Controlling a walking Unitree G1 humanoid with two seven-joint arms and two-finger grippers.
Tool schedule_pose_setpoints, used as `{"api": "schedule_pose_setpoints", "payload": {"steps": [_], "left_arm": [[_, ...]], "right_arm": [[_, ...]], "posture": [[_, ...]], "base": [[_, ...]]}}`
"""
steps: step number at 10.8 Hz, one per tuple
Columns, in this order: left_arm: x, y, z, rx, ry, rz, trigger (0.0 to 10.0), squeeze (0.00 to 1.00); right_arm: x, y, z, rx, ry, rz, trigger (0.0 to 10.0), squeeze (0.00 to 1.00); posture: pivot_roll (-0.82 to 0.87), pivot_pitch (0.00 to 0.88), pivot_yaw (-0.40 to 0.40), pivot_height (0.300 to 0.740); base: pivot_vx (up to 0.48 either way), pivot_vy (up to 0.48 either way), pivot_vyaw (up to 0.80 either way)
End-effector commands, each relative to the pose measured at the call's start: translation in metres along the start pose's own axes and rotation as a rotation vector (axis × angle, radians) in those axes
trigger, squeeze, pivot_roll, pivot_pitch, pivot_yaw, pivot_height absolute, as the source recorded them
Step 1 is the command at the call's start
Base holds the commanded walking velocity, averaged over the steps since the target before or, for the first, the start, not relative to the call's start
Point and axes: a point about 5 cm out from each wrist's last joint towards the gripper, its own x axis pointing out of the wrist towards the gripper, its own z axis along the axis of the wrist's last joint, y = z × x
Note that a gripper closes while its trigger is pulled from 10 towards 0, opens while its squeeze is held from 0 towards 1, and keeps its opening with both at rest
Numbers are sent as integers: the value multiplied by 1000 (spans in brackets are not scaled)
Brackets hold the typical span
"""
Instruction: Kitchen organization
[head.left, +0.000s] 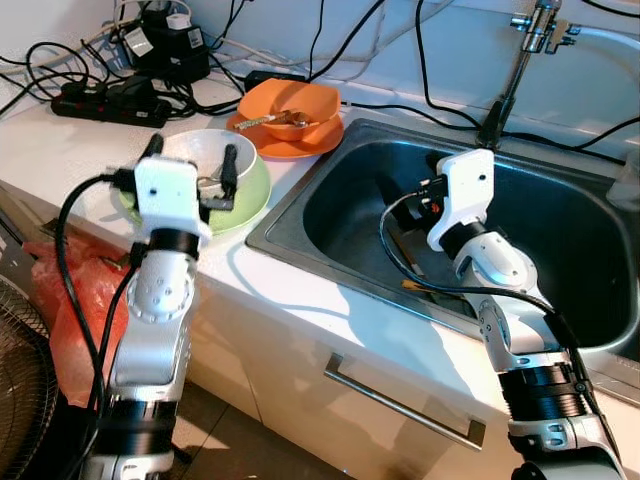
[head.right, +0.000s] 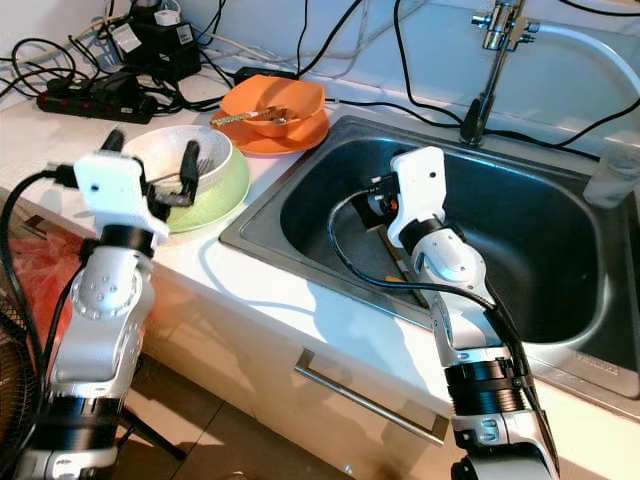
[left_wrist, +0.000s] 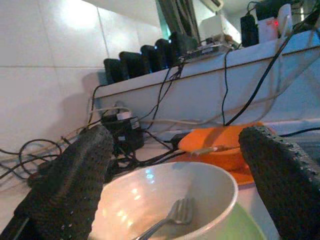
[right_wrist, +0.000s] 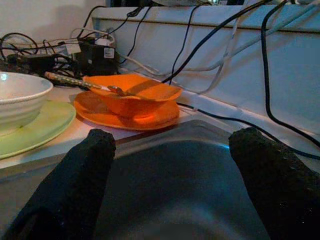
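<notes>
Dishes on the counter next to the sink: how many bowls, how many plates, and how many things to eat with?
Bowls: 2, the white bowl and the orange bowl.
Plates: 2, the green plate and the orange plate.
Utensils: 2, the fork in the white bowl and the spoon on the orange bowl.
Total: 6

Glossy white bowl (head.left: 215, 152) — brushed-metal sink (head.left: 560, 215)

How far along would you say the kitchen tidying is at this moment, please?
Early. Nothing looks put away: the white bowl with fork sits on the green plate, the orange bowl on its plate. Left claw hovers open at the white bowl; right claw waits open over the sink.
</notes>
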Motion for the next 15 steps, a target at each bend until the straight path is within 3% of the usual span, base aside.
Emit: {"api": "schedule_pose_setpoints", "payload": {"steps": [1,5,6,8,10,12,15], "left_arm": [[-3,6,1,21,-2,30,10000,1000],[-11,16,-14,105,37,43,10000,1000],[-10,18,-19,119,43,43,10000,533],[-7,22,-25,136,51,53,10000,424],[-2,23,-30,131,50,65,10000,0],[1,24,-30,106,44,83,10000,0],[10,19,-30,-5,40,122,10000,0]], "right_arm": [[1,-2,1,-6,6,3,10000,0],[3,-1,0,-8,13,12,10000,0],[2,-1,-1,-7,14,11,10000,0],[2,-2,-1,-6,17,10,10000,0],[1,0,1,8,12,27,10000,0],[-1,4,2,22,8,54,10000,0],[-6,14,4,35,14,156,10000,0]], "posture": [[19,0,-2,740],[25,0,-10,740],[23,0,-8,740],[18,0,-11,740],[6,0,-18,740],[-1,0,-23,740],[-18,0,-37,740]], "base": [[0,0,0],[0,0,0],[0,0,0],[0,0,0],[0,0,0],[0,0,0],[0,0,0]]}}
